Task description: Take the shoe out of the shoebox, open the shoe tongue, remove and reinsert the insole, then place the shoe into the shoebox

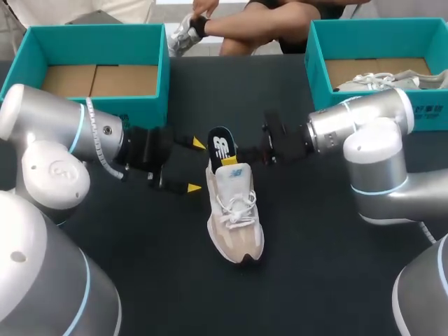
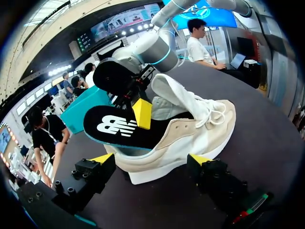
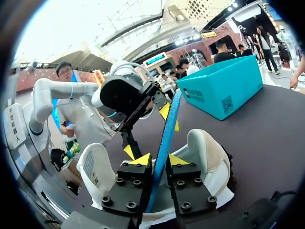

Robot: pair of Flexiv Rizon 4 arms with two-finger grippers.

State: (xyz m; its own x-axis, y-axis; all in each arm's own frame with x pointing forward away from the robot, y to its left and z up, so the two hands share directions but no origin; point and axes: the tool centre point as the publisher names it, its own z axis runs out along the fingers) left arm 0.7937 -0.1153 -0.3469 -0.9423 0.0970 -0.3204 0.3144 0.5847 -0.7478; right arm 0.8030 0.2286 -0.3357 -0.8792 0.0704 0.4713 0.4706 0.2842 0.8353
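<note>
Table: black top [image 1: 308, 266]; the shoe stands out on it, between the two arms and outside both boxes.
Left arm: [image 1: 63, 133] comes in from the left side, wrist turned level, pointing across at the shoe's heel end.
Right arm: [image 1: 371, 126] comes in from the right, forearm level, reaching to the same heel end from the opposite side.
Shoeboxes: two teal boxes at the far edge. The left shoebox [image 1: 98, 31] shows a bare cardboard floor; the right shoebox [image 1: 318, 63] holds a second shoe [image 1: 392, 80].
Shoe: beige and white sneaker [image 1: 234, 217], upright on its sole, toe toward the robot, tongue lifted.
Insole: black with a blue edge [image 1: 222, 147], tilted up out of the heel opening, front part inside the shoe.
Left gripper: [image 1: 197, 166] fingers spread wide just beside the heel, holding nothing; I cannot tell whether they touch it.
Right gripper: [image 3: 159, 160] fingers nearly together, pinching the insole's edge from both sides.
Markings: white logo on the insole, small logo on the tongue, a square code label on the left shoebox's side; too small to read.
</note>
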